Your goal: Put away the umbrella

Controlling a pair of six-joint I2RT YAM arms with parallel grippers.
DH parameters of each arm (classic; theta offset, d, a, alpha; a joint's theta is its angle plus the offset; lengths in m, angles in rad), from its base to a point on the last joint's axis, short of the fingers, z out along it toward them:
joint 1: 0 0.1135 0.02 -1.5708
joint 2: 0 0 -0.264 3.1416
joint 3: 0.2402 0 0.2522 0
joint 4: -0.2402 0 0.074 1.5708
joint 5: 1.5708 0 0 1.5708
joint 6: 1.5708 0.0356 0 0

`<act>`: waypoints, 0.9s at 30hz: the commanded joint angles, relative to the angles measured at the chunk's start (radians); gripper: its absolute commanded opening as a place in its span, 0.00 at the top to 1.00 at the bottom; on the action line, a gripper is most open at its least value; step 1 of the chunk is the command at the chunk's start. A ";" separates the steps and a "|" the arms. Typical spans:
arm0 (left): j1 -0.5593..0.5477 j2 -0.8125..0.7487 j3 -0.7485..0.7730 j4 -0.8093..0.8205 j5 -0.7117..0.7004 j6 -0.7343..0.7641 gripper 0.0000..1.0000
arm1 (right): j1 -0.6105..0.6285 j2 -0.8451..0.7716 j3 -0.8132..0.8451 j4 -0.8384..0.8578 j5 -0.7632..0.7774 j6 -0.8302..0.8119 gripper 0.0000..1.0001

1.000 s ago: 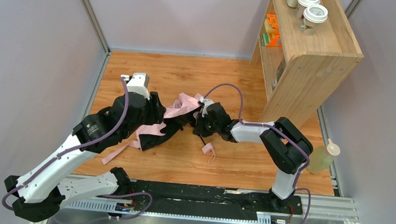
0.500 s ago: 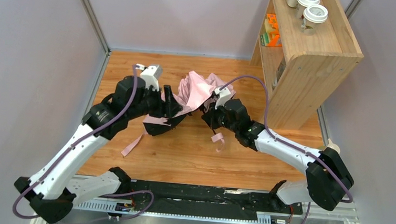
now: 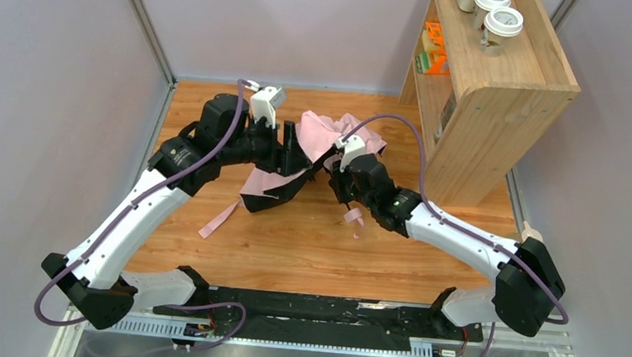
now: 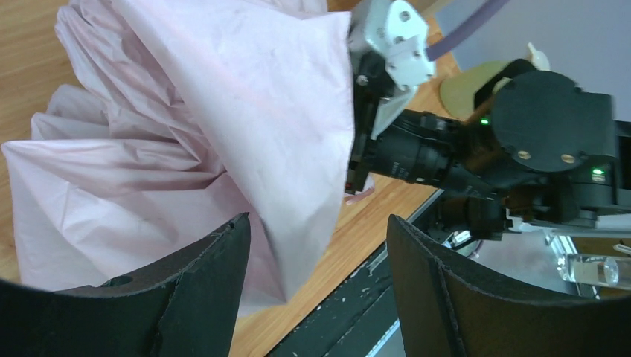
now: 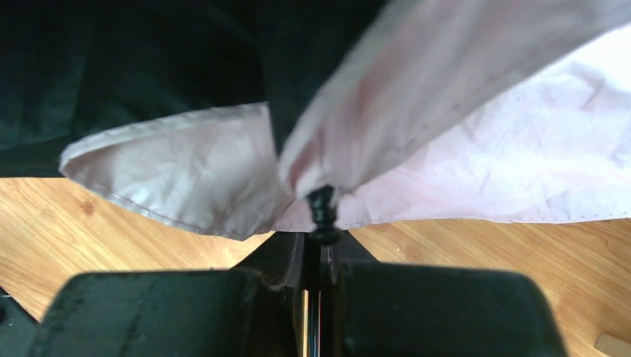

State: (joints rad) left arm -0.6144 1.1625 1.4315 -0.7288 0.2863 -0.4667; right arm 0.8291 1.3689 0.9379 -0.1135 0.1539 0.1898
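Pale pink umbrella (image 3: 326, 135), crumpled, is lying between my two arms at the far middle of the wooden table (image 3: 291, 252).
Its canopy is bunching upward, with black lining showing underneath. My right gripper (image 5: 314, 242) is pinching a thin black tip at the fabric's edge. My left gripper (image 4: 318, 223) is standing spread wide, with pink fabric hanging loose between its fingers (image 4: 216, 260). A wooden shelf (image 3: 486, 98) is standing at the right.

readable text: none | round printed mark (image 3: 182, 152) on black joint of left arm (image 3: 138, 210), 9 o'clock: too small to read | white-lidded paper cups (image 3: 503, 24) on tall wooden shelf (image 3: 504, 82), 1 o'clock: labels blurred
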 commanded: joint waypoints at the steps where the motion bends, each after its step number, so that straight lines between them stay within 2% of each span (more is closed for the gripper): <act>1: 0.002 0.022 -0.003 -0.035 -0.024 0.039 0.27 | 0.008 -0.089 0.052 0.067 0.012 0.011 1.00; 5: 0.002 -0.018 -0.051 -0.058 -0.105 0.051 0.53 | 0.007 -0.143 0.029 0.081 0.022 0.031 1.00; 6: 0.002 -0.032 -0.066 -0.064 -0.119 0.054 0.66 | 0.002 -0.158 0.016 0.086 0.022 0.034 1.00; 7: 0.002 -0.065 -0.097 -0.076 -0.159 0.065 0.73 | -0.004 -0.172 0.009 0.092 0.018 0.037 1.00; 8: 0.002 -0.079 -0.111 -0.087 -0.180 0.069 0.86 | -0.010 -0.189 -0.001 0.103 0.012 0.043 1.00; 10: 0.001 -0.133 -0.190 -0.109 -0.266 0.082 1.00 | -0.028 -0.224 -0.027 0.139 -0.031 0.069 1.00; 16: 0.008 -0.262 -0.324 -0.115 -0.416 0.068 1.00 | -0.110 -0.300 -0.123 0.250 -0.281 0.163 1.00; 21: 0.025 -0.271 -0.341 -0.116 -0.426 0.097 1.00 | -0.159 -0.327 -0.171 0.337 -0.520 0.192 1.00; 23: 0.034 -0.250 -0.332 -0.132 -0.455 0.111 1.00 | -0.159 -0.349 -0.200 0.423 -0.638 0.203 1.00; 25: 0.036 -0.227 -0.339 -0.086 -0.342 0.147 1.00 | -0.159 -0.341 -0.195 0.459 -0.729 0.226 1.00; 26: 0.039 -0.206 -0.344 -0.036 -0.215 0.157 1.00 | -0.156 -0.335 -0.189 0.469 -0.772 0.226 1.00; 27: 0.038 -0.192 -0.350 -0.017 -0.179 0.157 1.00 | -0.154 -0.338 -0.200 0.494 -0.787 0.221 1.00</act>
State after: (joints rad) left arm -0.5842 0.9237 1.0958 -0.8349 -0.0814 -0.3733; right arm 0.6689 1.0771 0.7185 0.1101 -0.3897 0.3794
